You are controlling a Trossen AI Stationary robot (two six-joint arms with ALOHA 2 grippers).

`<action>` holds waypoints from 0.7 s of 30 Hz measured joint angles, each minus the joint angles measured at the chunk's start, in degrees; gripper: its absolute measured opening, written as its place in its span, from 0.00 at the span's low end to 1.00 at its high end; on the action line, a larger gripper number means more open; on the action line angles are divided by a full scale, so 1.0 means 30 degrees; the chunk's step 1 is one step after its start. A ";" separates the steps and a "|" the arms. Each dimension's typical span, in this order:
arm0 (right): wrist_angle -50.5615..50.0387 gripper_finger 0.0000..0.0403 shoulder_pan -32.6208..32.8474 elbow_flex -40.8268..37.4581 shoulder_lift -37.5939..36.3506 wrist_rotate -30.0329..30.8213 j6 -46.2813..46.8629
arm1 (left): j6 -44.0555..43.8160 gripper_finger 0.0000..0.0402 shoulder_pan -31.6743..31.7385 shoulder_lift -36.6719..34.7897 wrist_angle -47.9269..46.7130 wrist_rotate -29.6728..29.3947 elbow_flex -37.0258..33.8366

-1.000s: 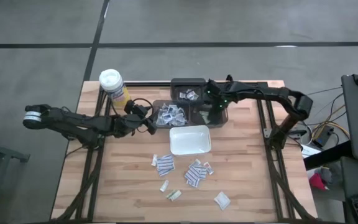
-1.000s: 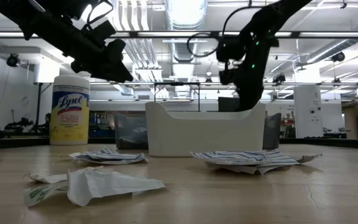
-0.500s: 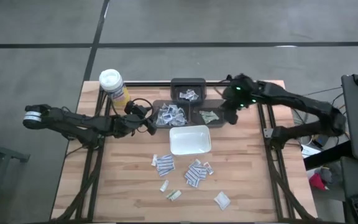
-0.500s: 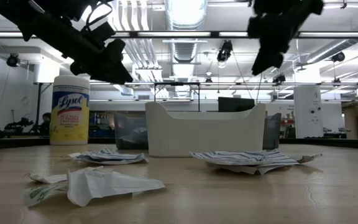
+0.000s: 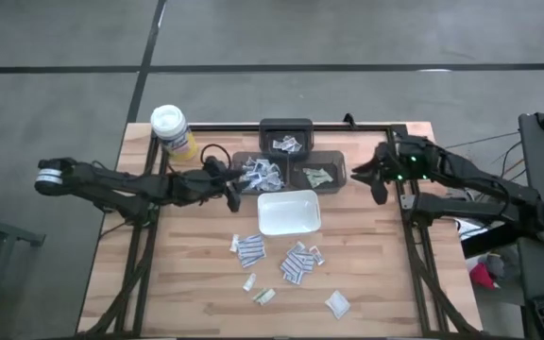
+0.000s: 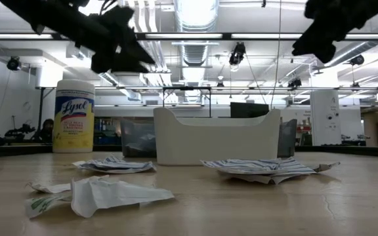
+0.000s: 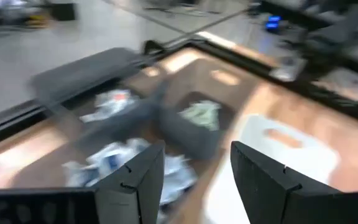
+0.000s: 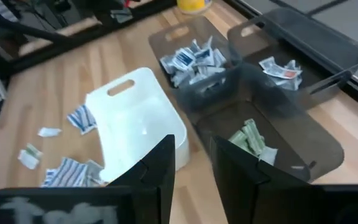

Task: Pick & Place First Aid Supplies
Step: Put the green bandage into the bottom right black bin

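Note:
Several first aid supplies lie loose on the wooden table: striped packets (image 5: 249, 250) (image 5: 296, 263), a white one (image 5: 336, 302) and small greenish ones (image 5: 263, 295). More packets fill three dark bins: far (image 5: 286, 140), left (image 5: 258, 175) and right (image 5: 317, 177), the right one holding greenish packets (image 8: 248, 138). My left gripper (image 5: 231, 186) (image 7: 194, 180) hovers open beside the left bin, nothing between its fingers. My right gripper (image 5: 376, 179) (image 8: 191, 168) hangs in the air to the right of the bins, its fingers a little apart and empty.
A white tray (image 5: 288, 212) stands just nearer than the bins, its inside bare. A yellow canister with a white lid (image 5: 171, 130) stands at the far left corner. Dark frame rails (image 5: 409, 222) run under the table's right and left sides.
My right gripper has drawn back from over the right bin toward the table's right edge, rising and tipping up toward level; the bin with its greenish packets is now uncovered. My left gripper has risen a little and rolled beside the left bin.

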 joint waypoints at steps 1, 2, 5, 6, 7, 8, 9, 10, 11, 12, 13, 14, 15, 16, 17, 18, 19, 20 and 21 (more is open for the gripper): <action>0.0026 0.25 0.0111 -0.0309 -0.0551 -0.0004 0.0144 | 0.0088 0.46 -0.0125 0.0002 -0.0027 0.0443 0.0275; 0.0009 0.25 0.0200 -0.0589 -0.1102 -0.0010 0.0245 | 0.0189 0.46 -0.0271 0.0003 -0.0067 0.0768 0.0574; 0.0087 0.26 0.0327 -0.1379 -0.2575 0.0000 0.0321 | 0.0350 0.46 -0.0920 -0.0004 -0.0918 0.0862 0.1440; 0.0189 0.26 0.0341 -0.1640 -0.3080 0.0000 0.0326 | 0.0353 0.46 -0.1165 0.0007 -0.1393 0.0864 0.1786; 0.0405 0.26 0.0341 -0.1909 -0.3598 0.0000 0.0377 | 0.0308 0.46 -0.1428 0.0037 -0.1911 0.0852 0.2175; 0.0771 0.26 0.0341 -0.2178 -0.4103 0.0000 0.0379 | 0.0224 0.46 -0.1719 0.0076 -0.2442 0.0760 0.2577; 0.1202 0.26 0.0334 -0.2467 -0.4641 0.0000 0.0379 | 0.0168 0.46 -0.2031 0.0130 -0.2989 0.0614 0.2963; 0.1546 0.26 0.0334 -0.2778 -0.5167 -0.0002 0.0382 | 0.0067 0.46 -0.2367 0.0230 -0.3603 0.0434 0.3370; 0.1838 0.26 0.0329 -0.3107 -0.5668 0.0000 0.0402 | 0.0017 0.46 -0.2692 0.0360 -0.4187 0.0308 0.3775; 0.2117 0.25 0.0327 -0.3422 -0.6161 0.0000 0.0443 | -0.0173 0.46 -0.3011 0.0530 -0.4710 0.0185 0.4210; 0.2345 0.25 0.0327 -0.3728 -0.6623 0.0007 0.0463 | -0.0382 0.46 -0.3347 0.0697 -0.5185 0.0020 0.4641; 0.2537 0.24 0.0327 -0.4039 -0.7053 0.0007 0.0567 | -0.0609 0.46 -0.3675 0.0888 -0.5714 -0.0124 0.5090; 0.2699 0.24 0.0327 -0.4353 -0.7499 0.0000 0.0820 | -0.0799 0.46 -0.3958 0.1114 -0.6161 -0.0204 0.5543; 0.2869 0.23 0.0327 -0.4639 -0.7886 0.0004 0.1063 | -0.1007 0.46 -0.4249 0.1355 -0.6641 -0.0257 0.6014; 0.2998 0.23 0.0327 -0.4900 -0.8249 0.0000 0.1256 | -0.1262 0.46 -0.4540 0.1665 -0.7153 -0.0318 0.6468; 0.3009 0.22 0.0327 -0.5144 -0.8601 0.0000 0.1344 | -0.1550 0.46 -0.4810 0.2001 -0.7630 -0.0408 0.6920; 0.3002 0.22 0.0321 -0.5380 -0.8928 0.0008 0.1436 | -0.1749 0.46 -0.5075 0.2352 -0.8075 -0.0447 0.7361; 0.3007 0.21 0.0319 -0.5600 -0.9219 0.0005 0.1486 | -0.1978 0.46 -0.5331 0.2752 -0.8587 -0.0443 0.7841; 0.3007 0.21 0.0315 -0.5806 -0.9476 0.0008 0.1513 | -0.2260 0.46 -0.5578 0.3138 -0.9087 -0.0454 0.8310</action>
